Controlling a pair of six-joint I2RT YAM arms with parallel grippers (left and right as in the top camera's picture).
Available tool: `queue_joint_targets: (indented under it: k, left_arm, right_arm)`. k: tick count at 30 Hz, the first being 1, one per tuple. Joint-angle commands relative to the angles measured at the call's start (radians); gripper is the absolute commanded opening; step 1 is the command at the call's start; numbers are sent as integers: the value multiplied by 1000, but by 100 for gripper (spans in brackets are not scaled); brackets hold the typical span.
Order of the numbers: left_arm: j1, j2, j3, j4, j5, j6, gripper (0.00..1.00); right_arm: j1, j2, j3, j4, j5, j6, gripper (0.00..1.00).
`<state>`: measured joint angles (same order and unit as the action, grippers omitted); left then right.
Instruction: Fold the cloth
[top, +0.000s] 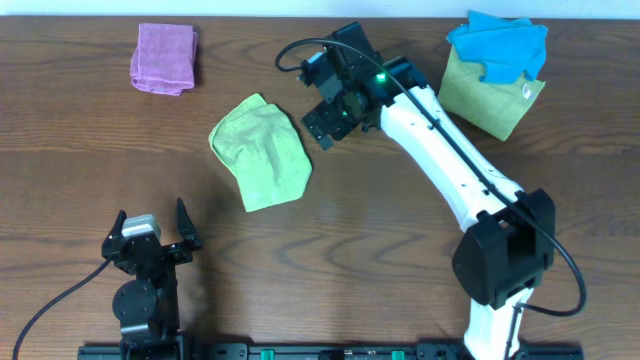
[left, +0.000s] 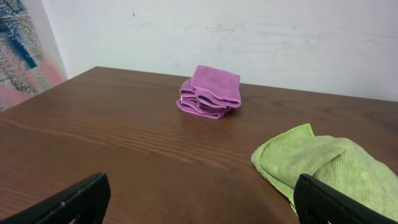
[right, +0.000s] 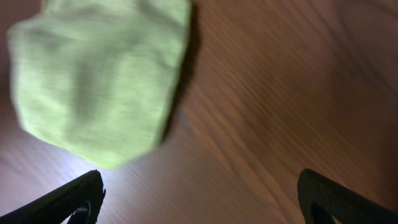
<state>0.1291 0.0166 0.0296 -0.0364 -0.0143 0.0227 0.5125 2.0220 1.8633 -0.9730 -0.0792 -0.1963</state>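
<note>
The bright lime-green microfibre cloth (top: 262, 152) is lying folded over on the brown wooden table (top: 400, 250). The right gripper (top: 320, 128) just beside it and the distant left gripper (top: 153, 230) are gaping wide, empty.

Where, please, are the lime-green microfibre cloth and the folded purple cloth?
lime-green microfibre cloth (top: 262, 152), overhead view, its middle.
folded purple cloth (top: 164, 58), overhead view, middle of its top layer.
</note>
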Motion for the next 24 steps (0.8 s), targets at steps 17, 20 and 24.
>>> queue_joint_targets:
  k: [17, 20, 24]
  left_arm:
    - [2, -5, -25, -38, -11, 4, 95]
    - [2, -5, -25, -38, -12, 4, 95]
    - [2, -5, -25, -38, -12, 4, 95]
  right_arm:
    - [24, 9, -302, 45, -276, -108, 85]
    - [9, 9, -348, 105, -356, -127, 85]
    - [8, 22, -377, 195, -388, -127, 85]
